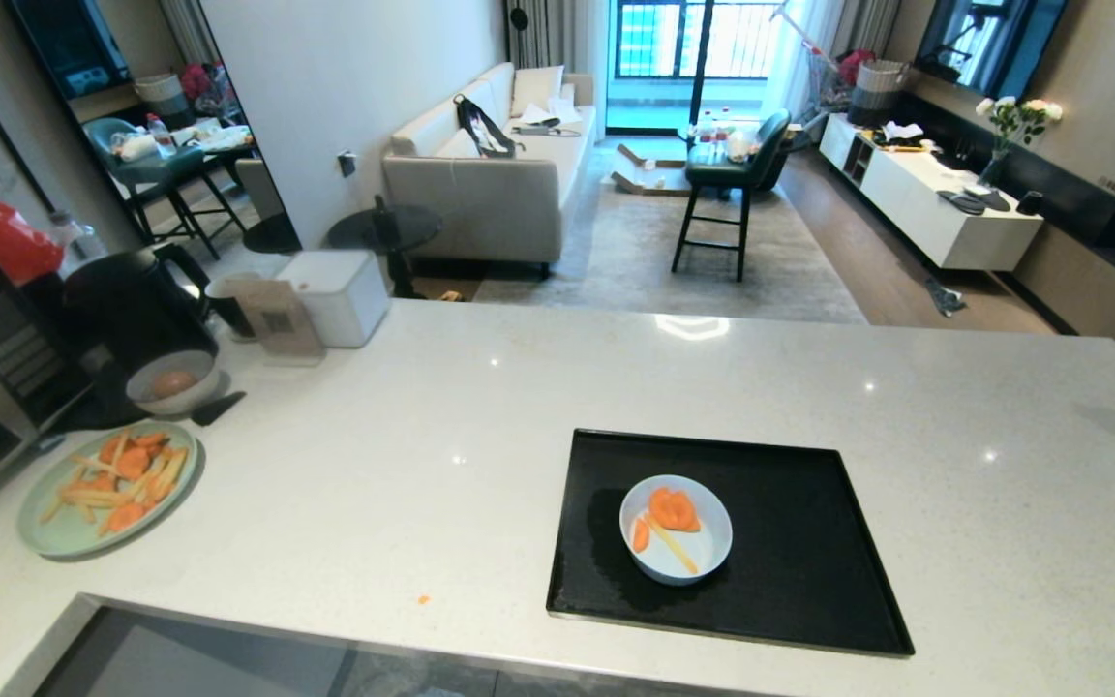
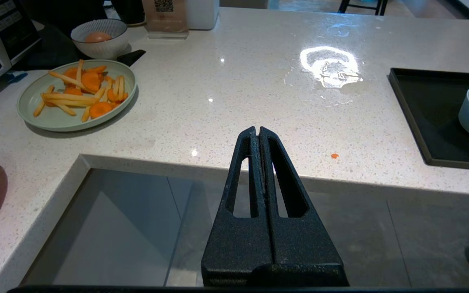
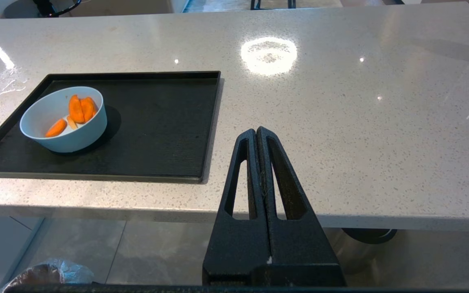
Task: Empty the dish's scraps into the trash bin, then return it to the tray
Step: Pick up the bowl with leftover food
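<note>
The left gripper [image 2: 257,131] hangs in front of the near edge of the pale speckled counter [image 1: 480,436], its two black fingers pressed flat together with no gap, holding nothing and touching nothing. The right gripper [image 3: 256,132] sits the same way further along that edge, fingers closed tip to tip and empty, its tips in front of bare counter just beside the tray's right rim. Neither arm shows in the head view. The dish [image 1: 676,529], a small pale blue-white bowl, stands upright on the black tray [image 1: 809,581], left of the tray's middle and about midway front to back, with the scraps [image 1: 672,511] inside: orange chunks and one pale yellow stick. The crinkly clear liner of the trash bin [image 3: 43,274] peeks in low under the counter edge in the right wrist view, well apart from the dish. Off to the robot's left lie a pale green plate [image 1: 54,528] heaped with orange and yellow pieces and a grey bowl [image 1: 173,382] holding something brownish. Behind them leans a brown card [image 1: 279,318] printed with a QR code; no words on it can be read. A tiny orange crumb [image 1: 423,600] lies on the counter near the front edge.
</note>
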You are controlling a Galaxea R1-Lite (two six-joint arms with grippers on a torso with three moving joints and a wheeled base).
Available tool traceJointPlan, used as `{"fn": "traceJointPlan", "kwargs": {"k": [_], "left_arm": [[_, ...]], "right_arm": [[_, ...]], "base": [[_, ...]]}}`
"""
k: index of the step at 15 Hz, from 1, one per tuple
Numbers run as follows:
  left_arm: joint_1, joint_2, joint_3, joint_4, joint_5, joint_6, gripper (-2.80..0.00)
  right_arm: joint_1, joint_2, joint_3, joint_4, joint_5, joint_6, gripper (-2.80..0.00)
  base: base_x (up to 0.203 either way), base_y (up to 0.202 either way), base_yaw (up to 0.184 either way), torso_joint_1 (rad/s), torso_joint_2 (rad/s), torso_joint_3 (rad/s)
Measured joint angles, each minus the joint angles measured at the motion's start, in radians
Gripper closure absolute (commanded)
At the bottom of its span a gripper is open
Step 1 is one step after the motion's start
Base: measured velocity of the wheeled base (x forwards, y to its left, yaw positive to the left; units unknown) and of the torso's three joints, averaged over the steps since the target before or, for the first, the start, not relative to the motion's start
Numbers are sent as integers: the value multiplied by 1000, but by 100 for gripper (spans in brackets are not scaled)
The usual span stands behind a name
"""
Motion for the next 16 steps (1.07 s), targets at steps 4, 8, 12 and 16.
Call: {"fn": "traceJointPlan", "kwargs": {"k": [4,8,12,16], "left_arm": [[0,0,0,0,0,0,0],[0,0,0,0,0,0,0],[0,0,0,0,0,0,0],[0,0,0,0,0,0,0]], "right_arm": [[0,0,0,-1,-1,19,0],[0,0,0,-3,-4,48,0],[0,0,0,-3,-5,48,0],[0,0,0,-3,-4,48,0]], "base": [[0,0,0,0,0,0],[0,0,0,0,0,0],[0,0,0,0,0,0],[0,0,0,0,0,0]]}}
